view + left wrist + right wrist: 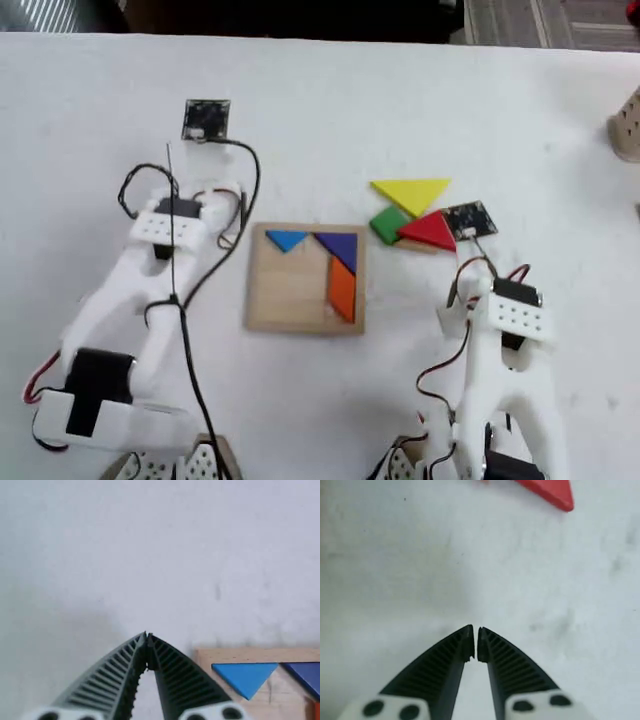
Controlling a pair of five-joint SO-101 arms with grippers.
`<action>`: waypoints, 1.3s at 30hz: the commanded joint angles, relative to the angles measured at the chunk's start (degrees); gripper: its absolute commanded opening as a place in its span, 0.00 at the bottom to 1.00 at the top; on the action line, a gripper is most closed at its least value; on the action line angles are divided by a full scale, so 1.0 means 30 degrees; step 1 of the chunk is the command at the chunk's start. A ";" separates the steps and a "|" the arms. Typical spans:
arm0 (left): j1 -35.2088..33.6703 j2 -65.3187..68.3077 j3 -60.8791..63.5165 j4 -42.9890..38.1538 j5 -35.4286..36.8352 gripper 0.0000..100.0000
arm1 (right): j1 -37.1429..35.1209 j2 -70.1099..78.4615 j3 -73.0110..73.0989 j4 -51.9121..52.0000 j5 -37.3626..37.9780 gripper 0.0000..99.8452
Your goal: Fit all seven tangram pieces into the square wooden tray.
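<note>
While three pieces already lie inside the square wooden tray (pixel 290 300) at the middle of the white desk (pixel 420 100), the task stands, by judgement, a little under halfway. In the high view, a light blue triangle (pixel 287 240) sits against the tray's 12 o'clock wall toward the 11 o'clock corner. A purple triangle (pixel 338 245) fills the 1 o'clock corner, and an orange parallelogram (pixel 342 290) runs down the 3 o'clock wall. The tray floor from 6 to 10 o'clock is bare wood. Three more pieces are clustered on the desk at 2 o'clock from the tray: a yellow triangle (pixel 410 192), a green square (pixel 388 224) touching it on its 7 o'clock side, and a red triangle (pixel 430 231) just beside the green square. Six pieces can be counted; a seventh cannot be made out with certainty. The left end effector (pixel 146 639), just off the tray's 10 o'clock corner, has its jaws together at the tips, holds nothing, and sits over bare desk beside the tray's rim. The right end effector (pixel 475 632), on the 6 o'clock side of the red triangle and apart from it, has its jaws closed to a hairline slit with nothing between them.
</note>
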 commanded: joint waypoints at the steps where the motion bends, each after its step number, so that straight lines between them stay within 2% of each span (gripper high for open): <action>1: -0.0542 -0.0366 -0.0059 -0.0440 -0.0381 0.02 | 0.0073 -0.0366 -0.4249 0.2886 0.0147 0.02; 6: -0.1245 -0.0308 -0.0147 -0.0440 -0.0381 0.02 | -0.0484 -0.0337 -0.8088 0.5553 -0.1641 0.02; 12: -0.1421 -0.0308 -0.0117 -0.0440 -0.0322 0.02 | -0.3062 0.0278 -0.8498 0.5407 -0.3751 0.02; 19: -0.1421 -0.0308 -0.0029 -0.0440 -0.0352 0.02 | -0.4147 0.5231 -0.8762 0.0190 -0.6740 0.02; 22: -0.1421 -0.0278 -0.0029 -0.0440 -0.0381 0.02 | -0.4440 0.7663 -0.9700 -0.0923 -0.6945 0.02; 31: -0.1421 -0.0278 -0.0029 -0.0440 -0.0381 0.02 | -0.4586 1.4139 -1.4711 -0.0894 -0.6769 0.02; 39: -0.1333 -0.0249 -0.0088 -0.0440 -0.0381 0.02 | -0.4264 1.4842 -1.5912 -0.0982 -0.6886 0.02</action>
